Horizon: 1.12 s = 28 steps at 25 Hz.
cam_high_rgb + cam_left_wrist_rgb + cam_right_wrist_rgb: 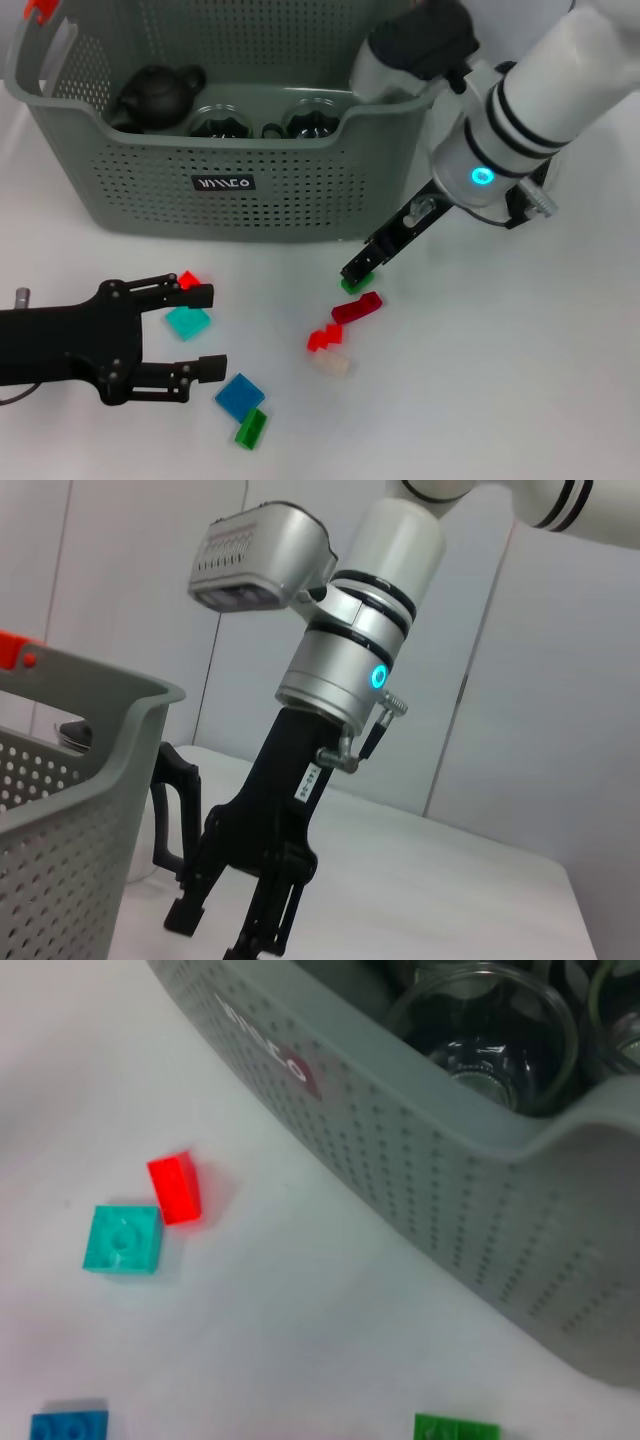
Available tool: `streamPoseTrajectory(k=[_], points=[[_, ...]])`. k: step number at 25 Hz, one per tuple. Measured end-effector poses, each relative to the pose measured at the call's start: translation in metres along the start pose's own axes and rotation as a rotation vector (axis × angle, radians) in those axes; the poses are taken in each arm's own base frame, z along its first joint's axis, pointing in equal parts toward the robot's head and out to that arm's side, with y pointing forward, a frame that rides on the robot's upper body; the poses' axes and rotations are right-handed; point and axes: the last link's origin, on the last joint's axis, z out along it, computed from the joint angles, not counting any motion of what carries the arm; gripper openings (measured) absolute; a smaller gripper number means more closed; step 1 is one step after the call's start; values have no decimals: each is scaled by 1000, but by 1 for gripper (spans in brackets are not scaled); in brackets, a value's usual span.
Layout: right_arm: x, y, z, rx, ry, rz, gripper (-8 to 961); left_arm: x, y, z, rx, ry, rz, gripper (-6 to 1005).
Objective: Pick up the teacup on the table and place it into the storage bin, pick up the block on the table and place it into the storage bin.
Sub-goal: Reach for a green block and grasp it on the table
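The bin (150, 190) stood on the table (520, 380), holding a black teapot (155, 95) and two glass teacups (222, 122). The right gripper (357, 274), fingers angled down, reached a small green block (351, 285) just in front of the bin; it was not gripping the block. The left gripper (208, 332) hung above the table with jaws wide apart, empty, a teal block (187, 321) on the table below it. Red (356, 307), blue (240, 395) and cream (331, 363) blocks lay scattered nearby.
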Motion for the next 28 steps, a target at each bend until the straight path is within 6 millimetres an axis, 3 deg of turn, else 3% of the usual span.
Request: streamPoseTrajectory(k=[28], points=[[7, 3, 27, 10, -32, -79, 911, -2, -1, 3, 0, 4, -4, 855]])
